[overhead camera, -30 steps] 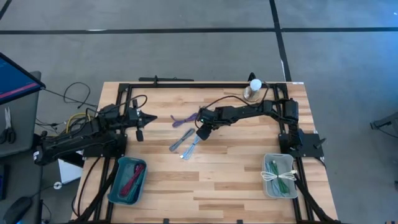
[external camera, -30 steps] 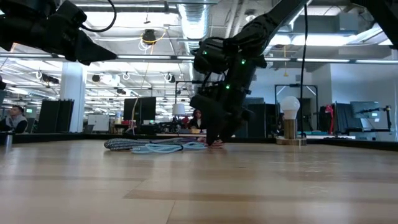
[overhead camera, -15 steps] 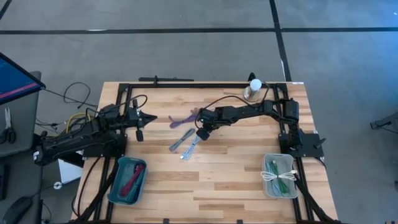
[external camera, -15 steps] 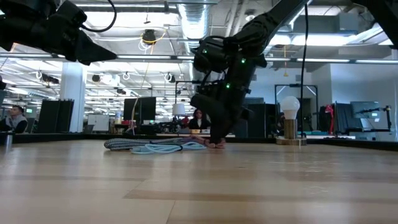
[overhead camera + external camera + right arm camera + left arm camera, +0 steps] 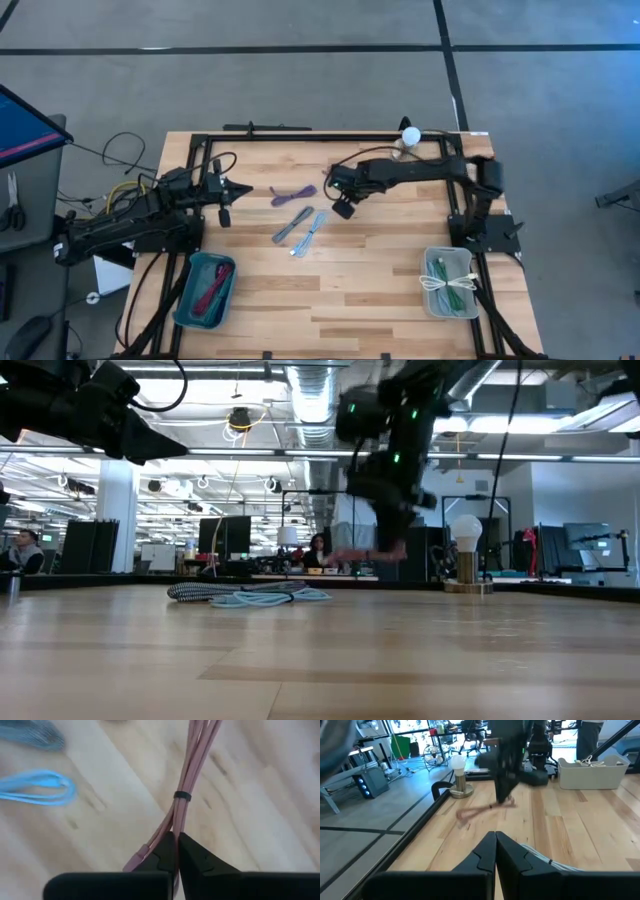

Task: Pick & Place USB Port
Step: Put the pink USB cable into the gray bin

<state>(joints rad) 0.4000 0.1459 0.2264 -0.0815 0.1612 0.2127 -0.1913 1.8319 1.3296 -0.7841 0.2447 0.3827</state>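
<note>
A pink-purple USB cable bundle (image 5: 295, 193), tied with a black band (image 5: 183, 796), hangs above the table's middle in my right gripper (image 5: 330, 190), which is shut on it and points steeply down. The low view shows the cable (image 5: 352, 556) lying roughly level in the air below the gripper (image 5: 392, 546). A grey braided cable (image 5: 287, 225) and a light blue cable (image 5: 312, 232) lie flat on the wood. My left gripper (image 5: 245, 188) waits shut and level at the table's left, fingertips (image 5: 495, 837) together. My right gripper pinches the pink bundle between its two fingers near one end (image 5: 172, 827), beside its plugs (image 5: 138, 857). The fingers come from above, slanting down. The bundle stretches away from the fingers toward the table's left, lifted clear of the wood (image 5: 340, 557).
A teal bin (image 5: 186, 300) with red cables stands at the near left. A white bin (image 5: 432, 300) with green and white cables stands at the near right. A bulb-shaped lamp (image 5: 410, 138) stands at the far edge. Black rails frame the table.
My right gripper has shut on the pink cable bundle, then risen and drawn back toward the table's right and far side. The bundle has come off the wood and now hangs clear. The grey and blue cables have stayed put.
</note>
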